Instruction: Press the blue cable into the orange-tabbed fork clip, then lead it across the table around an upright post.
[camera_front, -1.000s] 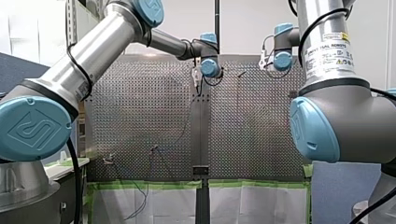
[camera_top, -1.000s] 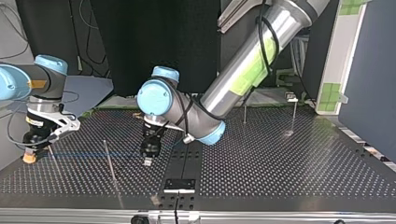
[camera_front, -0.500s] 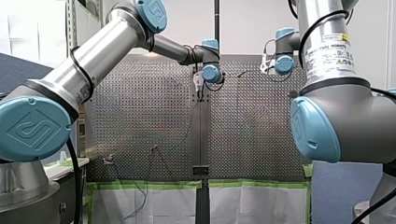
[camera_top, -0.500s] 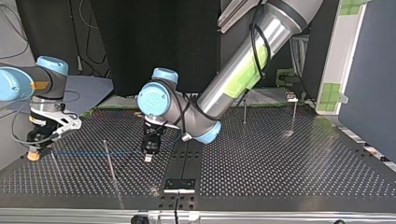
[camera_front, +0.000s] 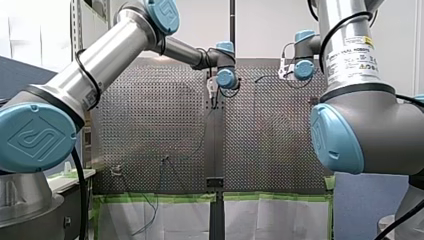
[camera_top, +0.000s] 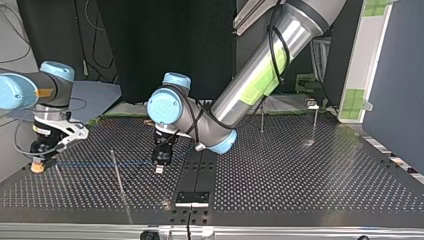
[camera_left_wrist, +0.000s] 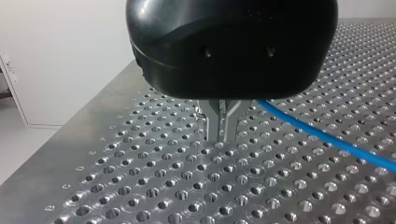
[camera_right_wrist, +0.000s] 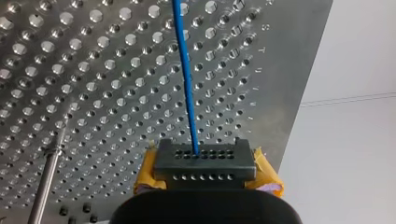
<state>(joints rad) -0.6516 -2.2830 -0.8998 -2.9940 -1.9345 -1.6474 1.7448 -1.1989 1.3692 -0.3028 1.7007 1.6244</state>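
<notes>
1. Routing looks to be the step in hand. The blue cable (camera_top: 100, 164) is stretched in a straight line over the perforated table (camera_top: 300, 175) between the two grippers. The clip stage is therefore judged done, though the orange-tabbed fork clip is too small to pick out in any view.
2. The left gripper (camera_left_wrist: 223, 133) hangs just above the table beside the dark centre strip (camera_top: 199, 175). Its metal fingers (camera_left_wrist: 218, 122) are pressed together and the cable comes out from right behind them, so they appear to pinch it.
3. The right gripper (camera_right_wrist: 204, 159) is near the table's edge at the top view's left. The cable runs straight to a dark perforated block between its yellow pads (camera_right_wrist: 145, 173), which are wide apart.
4. A thin upright post (camera_top: 118, 175) stands between the two grippers, and the cable crosses it in the top view. In the right wrist view the post is beside the cable and apart from it. Which side of the post the cable passes cannot be told.
5. The next move probably calls for the right arm to carry the cable round that post, low enough to catch the shaft. The left gripper would need to hold tension so the line does not ride over the top.
</notes>
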